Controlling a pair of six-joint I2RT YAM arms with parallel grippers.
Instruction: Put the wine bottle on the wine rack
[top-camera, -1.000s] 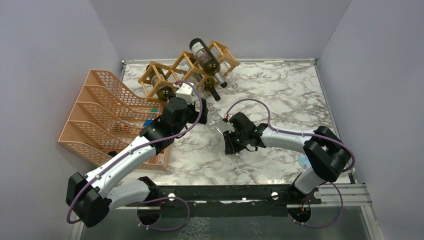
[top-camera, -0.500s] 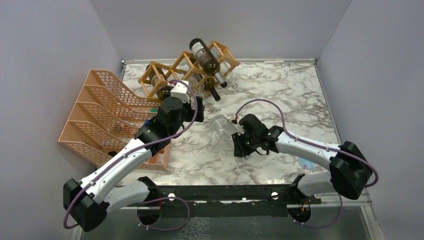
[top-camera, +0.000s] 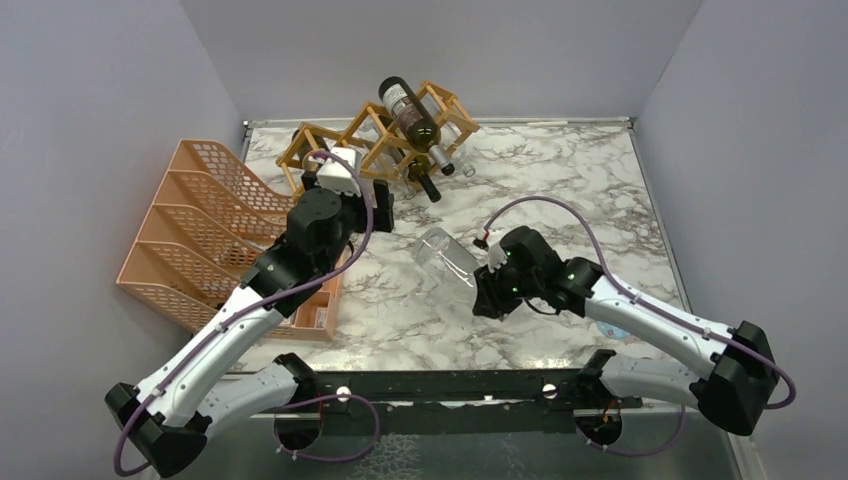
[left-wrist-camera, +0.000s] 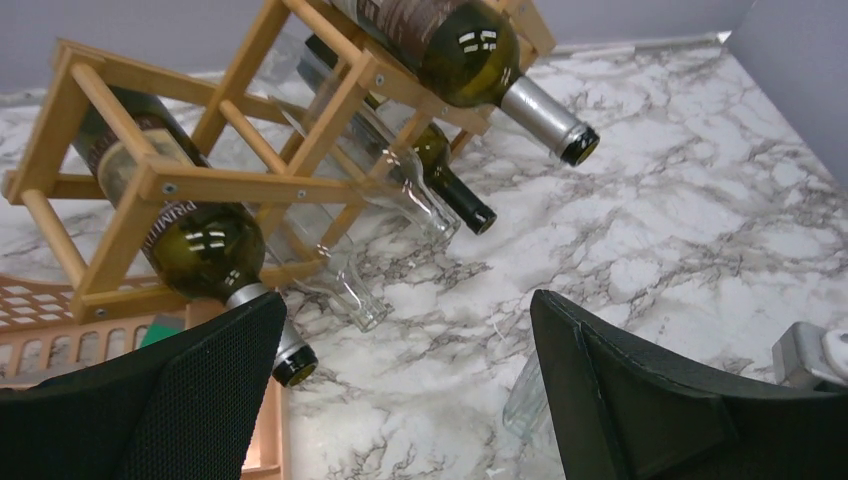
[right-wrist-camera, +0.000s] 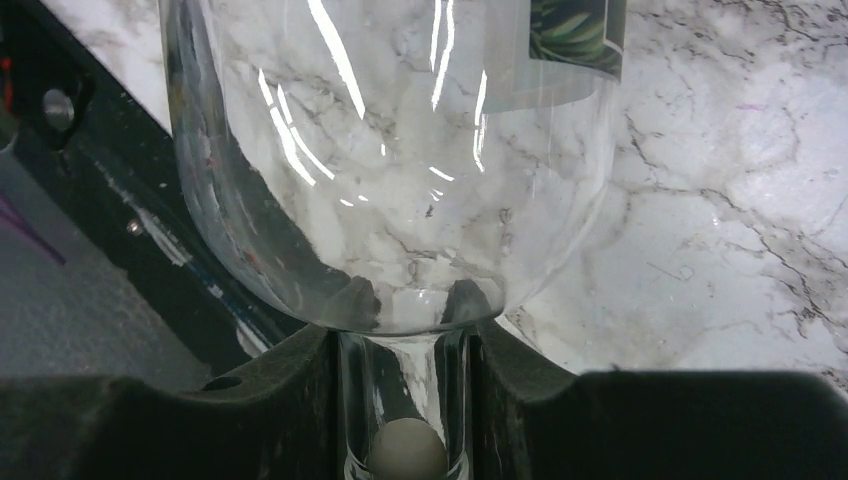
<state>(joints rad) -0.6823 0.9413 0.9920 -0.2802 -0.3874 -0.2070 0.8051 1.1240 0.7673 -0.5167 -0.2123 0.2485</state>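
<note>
Clear glass wine bottle, neck clamped in R gripper; L gripper spread wide nr wine rack.

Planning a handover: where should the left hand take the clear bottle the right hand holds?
Probably the clear bottle by its wide body, from its base end: the right hand fills the neck, and the body juts bare toward the open left hand.

Plain pale violet-grey walls enclose the desk on the left, rear and right of the frame. Desk surface: white marble pattern with grey veining. Lighting is even and diffuse.
</note>
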